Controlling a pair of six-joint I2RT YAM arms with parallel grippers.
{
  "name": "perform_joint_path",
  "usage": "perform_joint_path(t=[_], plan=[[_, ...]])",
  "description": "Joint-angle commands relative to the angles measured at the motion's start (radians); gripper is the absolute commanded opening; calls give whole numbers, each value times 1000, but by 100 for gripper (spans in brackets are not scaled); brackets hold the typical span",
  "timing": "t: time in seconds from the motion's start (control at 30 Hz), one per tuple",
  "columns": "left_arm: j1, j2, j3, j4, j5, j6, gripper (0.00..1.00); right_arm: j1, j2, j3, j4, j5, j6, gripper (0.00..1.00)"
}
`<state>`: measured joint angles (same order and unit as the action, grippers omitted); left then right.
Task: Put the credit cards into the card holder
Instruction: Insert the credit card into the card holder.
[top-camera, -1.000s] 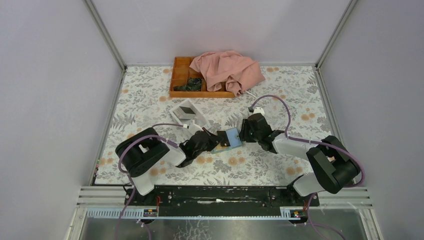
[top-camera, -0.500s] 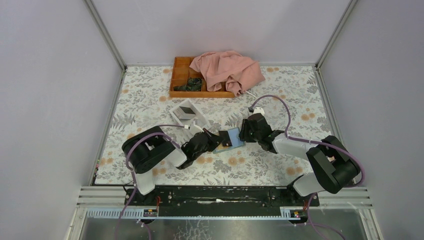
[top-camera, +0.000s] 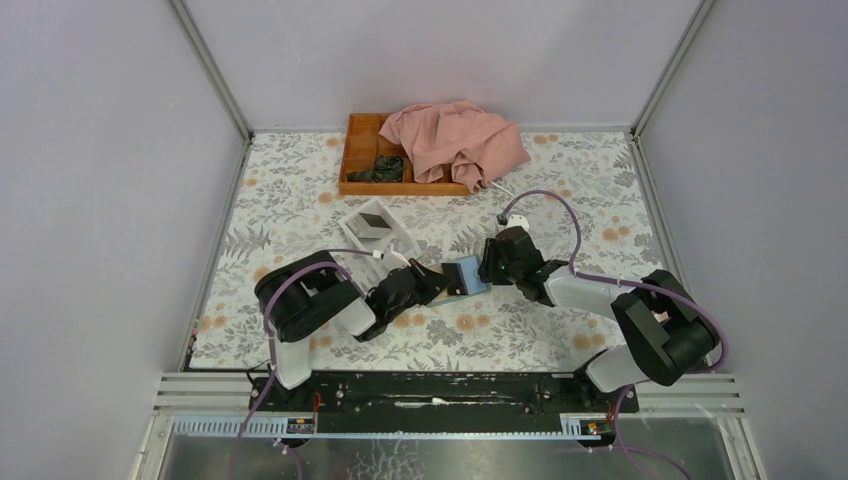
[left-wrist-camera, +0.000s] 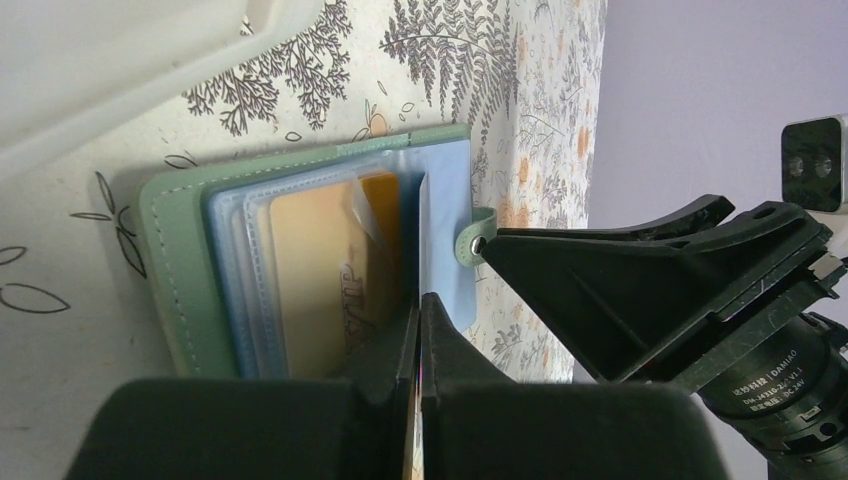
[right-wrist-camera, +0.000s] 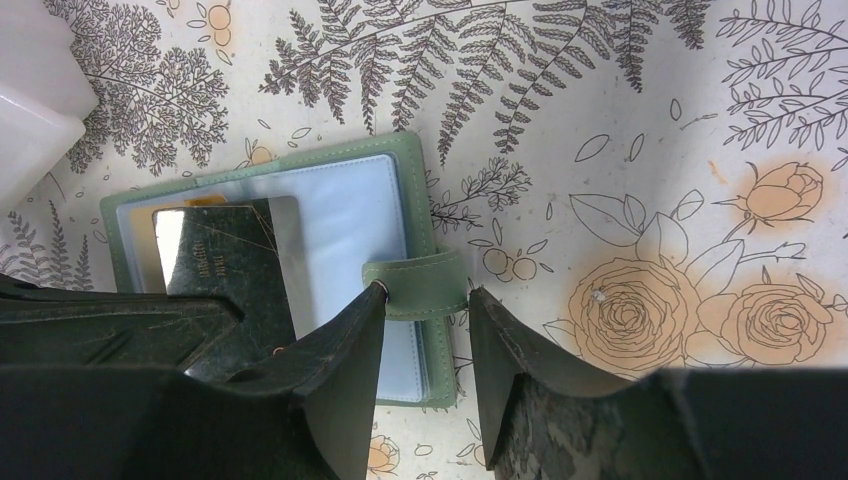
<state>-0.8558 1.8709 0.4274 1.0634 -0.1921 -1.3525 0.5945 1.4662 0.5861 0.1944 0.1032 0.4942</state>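
Left gripper (left-wrist-camera: 420, 310) pinches thin, stiff, slick credit card (right-wrist-camera: 235, 255) edgewise; right gripper (right-wrist-camera: 428, 305) straddles card holder (right-wrist-camera: 405, 165) strap (right-wrist-camera: 420, 283), grip unclear.

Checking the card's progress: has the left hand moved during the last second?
Yes. The left hand has edged slightly right, toward the card holder, judged against the unmoved white box.

Card holder (right-wrist-camera: 350, 205): matt stitched leatherette, glossy clear plastic inside; credit card (right-wrist-camera: 232, 268) glossy.
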Motion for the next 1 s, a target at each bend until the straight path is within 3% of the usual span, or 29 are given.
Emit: perform_joint_path(t=[0.0,0.47,0.8,0.97], plan=[[4,35,-10,8,27,-18,0,-10,4,30,36,-12,-6,44],[4,83,33,-15,13,-46,0,-11,25,38,37,-34,-3,44],[-4,142,79,-39,82,-43,0,-10,39,43,39,-43,0,44],[-7,120,63,-114,88,-29,26,-10,42,43,42,-45,2,44]])
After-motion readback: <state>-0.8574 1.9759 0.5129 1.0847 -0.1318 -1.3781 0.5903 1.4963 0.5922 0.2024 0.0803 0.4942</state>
